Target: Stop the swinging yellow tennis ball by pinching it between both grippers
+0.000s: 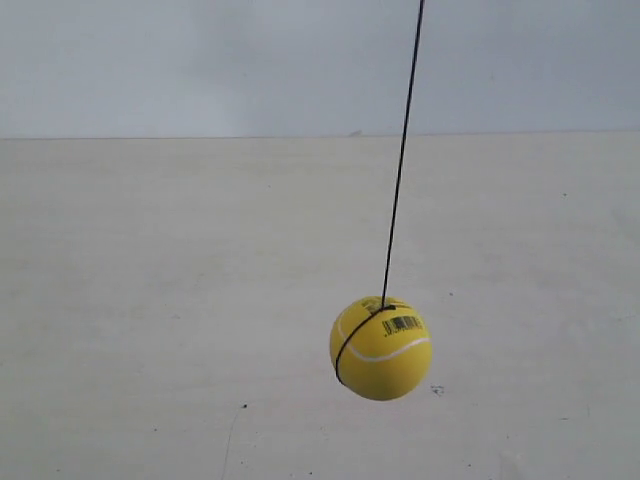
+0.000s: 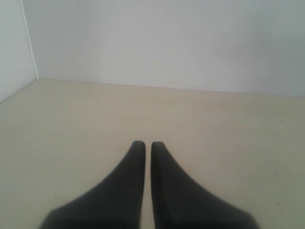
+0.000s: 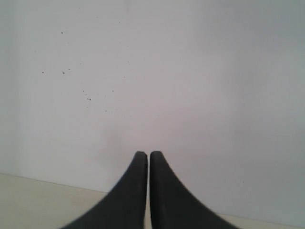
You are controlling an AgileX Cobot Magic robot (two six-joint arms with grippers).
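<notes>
The yellow tennis ball (image 1: 381, 347) hangs on a thin black string (image 1: 402, 150) above the pale table, right of centre in the exterior view, with its white seam and barcode facing the camera. The string slants slightly. Neither gripper shows in the exterior view. My left gripper (image 2: 144, 144) is shut with nothing between its black tapered fingers, pointing over bare table toward a wall. My right gripper (image 3: 144, 154) is also shut and holds nothing, facing a white wall. The ball appears in neither wrist view.
A pale beige table (image 1: 150, 300) runs back to a white wall (image 1: 200, 60). In the left wrist view a wall corner (image 2: 29, 47) stands at the table's far edge. Small dark specks dot the wall (image 3: 71, 76) in the right wrist view.
</notes>
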